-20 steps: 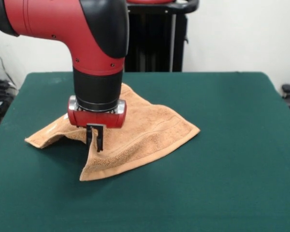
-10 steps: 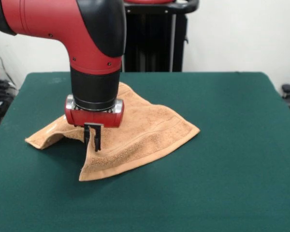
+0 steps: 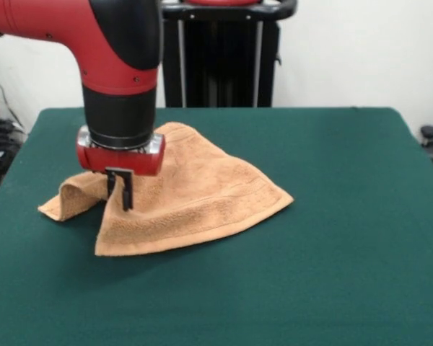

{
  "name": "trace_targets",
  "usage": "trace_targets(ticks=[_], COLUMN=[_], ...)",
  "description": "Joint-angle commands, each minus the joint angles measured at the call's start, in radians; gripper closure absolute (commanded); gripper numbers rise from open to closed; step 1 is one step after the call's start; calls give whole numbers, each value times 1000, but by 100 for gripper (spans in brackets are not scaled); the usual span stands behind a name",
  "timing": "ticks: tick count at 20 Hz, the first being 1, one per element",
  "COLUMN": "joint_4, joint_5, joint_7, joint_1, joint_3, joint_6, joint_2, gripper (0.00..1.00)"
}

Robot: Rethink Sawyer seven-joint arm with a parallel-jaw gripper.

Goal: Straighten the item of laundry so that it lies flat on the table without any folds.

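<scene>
Towel (image 3: 195,194) is what I have in the hand (image 3: 120,196): the two dark fingers are pinched narrow on a raised ridge of cloth near its left side, and the fabric peaks up to them like a small tent. Just left of the hand the cloth curls over on itself into a loose roll, with one corner lying flat on the worktop (image 3: 332,274) beyond it. To the right the towel slopes down and spreads out, its banded stripe running toward the pointed right corner, which rests flat. The near edge lies along the green surface in front of the hand. The whole piece sits left of centre, with plenty of bare worktop around it.

I judge the job far from done, since the left part is folded under. The risk from here is in the pull: if I drag sideways with so little cloth pinched, the terry may slip out and drop back in a heap. If I lift too high, the whole towel comes off the surface and slides as one piece instead of unrolling.
</scene>
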Motion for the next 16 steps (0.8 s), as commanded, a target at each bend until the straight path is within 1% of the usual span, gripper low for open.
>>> trace_targets(ticks=[1, 5, 9, 16], joint_4=[126, 94, 70, 30], joint_5=[47, 36, 26, 24], joint_7=[32, 25, 45, 66], joint_1=[0, -8, 0, 17], joint_3=[69, 76, 79, 75], joint_6=[27, 6, -33, -49], joint_2=[-35, 3, 43, 78], gripper=[100, 100, 100, 100])
